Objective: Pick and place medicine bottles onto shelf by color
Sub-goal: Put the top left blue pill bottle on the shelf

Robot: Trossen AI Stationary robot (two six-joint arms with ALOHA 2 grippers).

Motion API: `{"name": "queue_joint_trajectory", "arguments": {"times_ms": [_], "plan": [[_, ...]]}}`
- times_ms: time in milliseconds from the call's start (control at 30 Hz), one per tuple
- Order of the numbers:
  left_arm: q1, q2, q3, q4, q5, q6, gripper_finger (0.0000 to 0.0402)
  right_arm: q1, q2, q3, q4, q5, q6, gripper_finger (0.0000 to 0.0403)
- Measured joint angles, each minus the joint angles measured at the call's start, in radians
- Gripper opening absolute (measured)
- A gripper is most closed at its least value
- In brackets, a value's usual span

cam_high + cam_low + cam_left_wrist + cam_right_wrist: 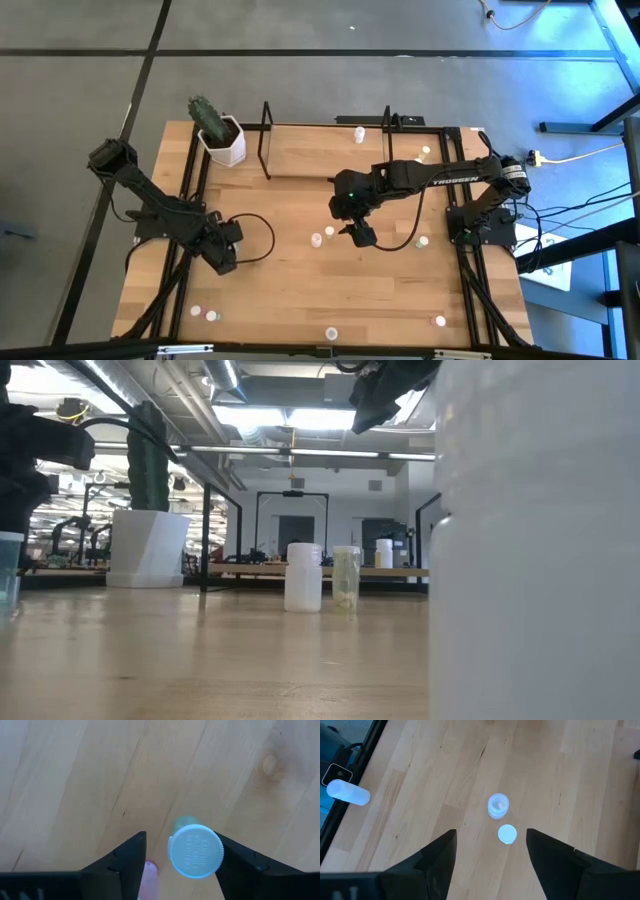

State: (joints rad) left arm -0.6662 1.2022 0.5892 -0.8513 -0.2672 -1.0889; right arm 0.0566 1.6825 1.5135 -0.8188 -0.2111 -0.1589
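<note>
My left gripper (226, 252) points down at the table's left side, open around a small upright medicine bottle with a pale green cap (196, 851) that stands on the wood. A pink rounded thing (150, 872) shows by the other finger; I cannot tell what it is. My right gripper (358, 233) hangs open above the table's middle, over two upright bottles (498, 805) (507, 834). The black wire shelf (325, 150) stands at the far edge, with one bottle (359, 133) by it. My left gripper has one finger (240, 862) right against the rim of the bottle's cap (219, 851); I cannot tell whether it touches. The other finger (131, 857) stands apart from the cap. The fingers come from above, and the bottle stands upright on the table.
A white cactus pot (222, 140) stands at the far left beside the shelf. Loose bottles are scattered near the front edge (196, 311) (331, 333) (439, 321) and on the right (422, 241). The bottles stand upright. Black rails run along the table's sides.
</note>
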Motion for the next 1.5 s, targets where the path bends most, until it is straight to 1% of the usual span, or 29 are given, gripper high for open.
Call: {"name": "queue_joint_trajectory", "arguments": {"times_ms": [433,500,667,833,1033,1267,1433,1500], "plan": [[0.000,0.000,0.000,0.008,0.000,0.000,0.0092,0.000,0.000,0.000,0.000,0.000,0.000,0.0241],[0.000,0.000,0.000,0.016,0.000,0.000,0.0081,0.000,0.000,0.000,0.000,0.000,0.000,0.0241],[0.000,0.000,0.000,0.036,0.000,0.000,0.0079,0.000,0.000,0.000,0.000,0.000,0.000,0.0241],[0.000,0.000,0.001,0.060,0.000,-0.001,0.0086,0.000,0.000,0.000,0.001,0.000,-0.002,0.0241],[0.000,0.000,0.048,0.056,0.000,0.001,0.0081,0.000,-0.002,0.000,0.024,0.000,-0.001,0.0241],[0.001,0.000,0.160,0.014,-0.001,0.001,0.0082,0.000,-0.013,0.000,0.032,0.000,0.018,0.0241],[0.019,0.000,0.283,-0.069,-0.009,0.006,0.0083,0.000,-0.014,0.000,0.044,0.000,0.024,0.0241],[0.037,0.000,0.333,-0.092,-0.012,0.034,0.0083,0.000,-0.023,0.000,0.047,0.000,0.024,0.0241]]}}
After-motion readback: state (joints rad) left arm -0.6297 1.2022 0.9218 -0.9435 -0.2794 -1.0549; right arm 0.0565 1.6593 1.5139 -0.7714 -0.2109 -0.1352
